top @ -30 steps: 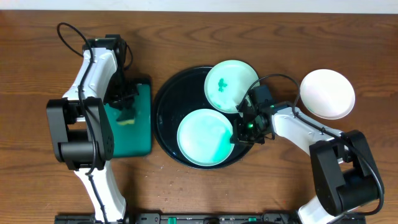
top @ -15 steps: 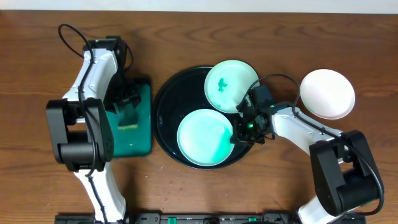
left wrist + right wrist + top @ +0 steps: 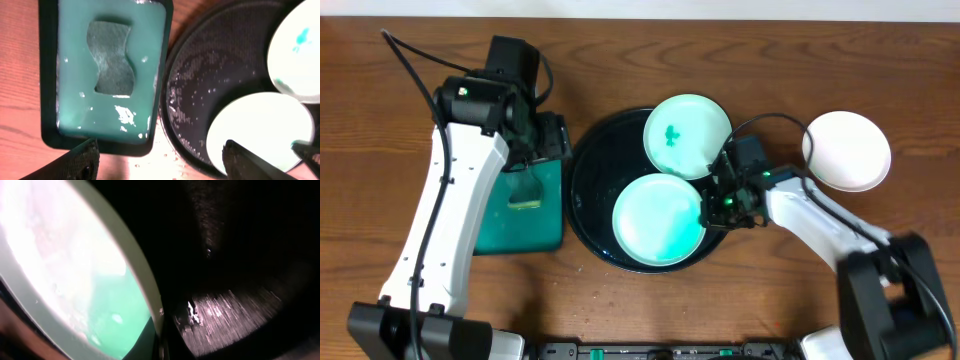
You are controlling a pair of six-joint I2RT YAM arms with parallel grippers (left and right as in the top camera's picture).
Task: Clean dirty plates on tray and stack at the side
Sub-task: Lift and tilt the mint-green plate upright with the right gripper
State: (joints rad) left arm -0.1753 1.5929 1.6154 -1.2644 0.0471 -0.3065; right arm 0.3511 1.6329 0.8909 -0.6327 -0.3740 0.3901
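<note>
White left arm [image 3: 450, 200] over sponge tray [image 3: 545, 232], right end effector [image 3: 718, 207] gripping plate [image 3: 655, 220]

left wrist view: large round black shallow tray [image 3: 200, 100] running off the right and bottom picture edges | smeared pale mint round plate [image 3: 300, 50] getting cropped at the right edge | right wrist view: second pale mint round plate [image 3: 75, 280] showing blurred, overflowing the left edge | overhead: right gripper [image 3: 715, 210] fingertips hiding beneath its own wrist at the tray's right rim

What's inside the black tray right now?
Inside the black tray: two mint plates. The farther plate has teal smears and overhangs the rim; the nearer plate carries a teal wash toward one edge. The bare floor shows droplets. The floor beneath both plates is covered.
</note>
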